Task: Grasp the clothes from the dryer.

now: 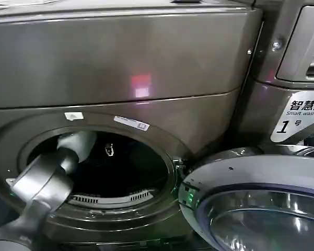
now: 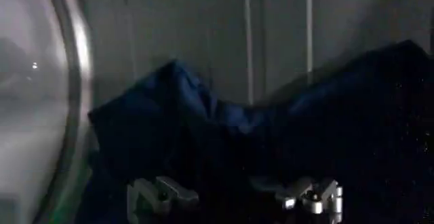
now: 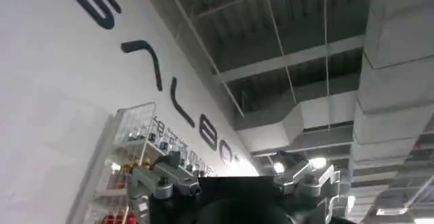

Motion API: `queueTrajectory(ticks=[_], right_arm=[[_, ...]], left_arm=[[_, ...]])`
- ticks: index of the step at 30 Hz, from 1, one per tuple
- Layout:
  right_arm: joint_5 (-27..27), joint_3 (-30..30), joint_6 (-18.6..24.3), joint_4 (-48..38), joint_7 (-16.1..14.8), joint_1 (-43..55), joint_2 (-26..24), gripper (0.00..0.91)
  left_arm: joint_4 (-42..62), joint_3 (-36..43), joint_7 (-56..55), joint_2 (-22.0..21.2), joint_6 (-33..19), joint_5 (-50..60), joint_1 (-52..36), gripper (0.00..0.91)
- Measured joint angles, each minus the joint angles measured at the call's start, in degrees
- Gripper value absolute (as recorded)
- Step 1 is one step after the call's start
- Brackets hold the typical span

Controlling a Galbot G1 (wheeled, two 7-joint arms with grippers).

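inside the dryer (image 1: 120, 157) drum, the left claw (image 2: 234, 197) gapes wide above dark blue clothes (image 2: 271, 144)

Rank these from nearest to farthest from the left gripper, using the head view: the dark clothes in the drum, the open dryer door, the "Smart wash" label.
1. Dark clothes: inside the drum, just ahead of the left gripper.
2. Open dryer door: swung out to the right of the drum opening.
3. "Smart wash" label: on the neighbouring machine, upper right.
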Motion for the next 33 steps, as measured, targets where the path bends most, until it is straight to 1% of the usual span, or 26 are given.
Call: queueTrajectory(ticks=[11,12,13,14,15,17,33], right_arm=[[-0.65,0.42,0.35,-0.69,-0.3,-0.06,0.2,0.907],[-0.68,0.42,0.36,-0.69,-0.3,-0.06,0.22,0.907],[-0.7,0.42,0.38,-0.71,-0.31,-0.06,0.24,0.907],[-0.74,0.42,0.41,-0.76,-0.31,-0.02,0.26,0.907],[-0.79,0.42,0.43,-0.8,-0.31,-0.01,0.3,0.907],[-0.86,0.37,0.45,-0.81,-0.31,0.04,0.35,0.907],[-0.93,0.24,0.62,-1.04,-0.03,-0.05,0.52,0.907]], left_arm=[[1.04,0.72,-0.23,-1.01,0.07,-0.49,1.81,0.907],[1.12,0.74,-0.22,-1.08,0.08,-0.5,1.92,0.637],[1.19,0.82,-0.2,-1.11,0.07,-0.51,2.02,0.478],[1.27,0.92,-0.04,-1.12,0.07,-0.52,2.05,0.228],[1.35,1.04,0.1,-1.13,0.06,-0.52,2.08,0.091],[1.37,1.24,0.33,-1.06,-0.01,-0.53,2.08,0.0],[0.94,2.43,1.25,-0.43,-0.93,-0.22,2.07,0.0]])
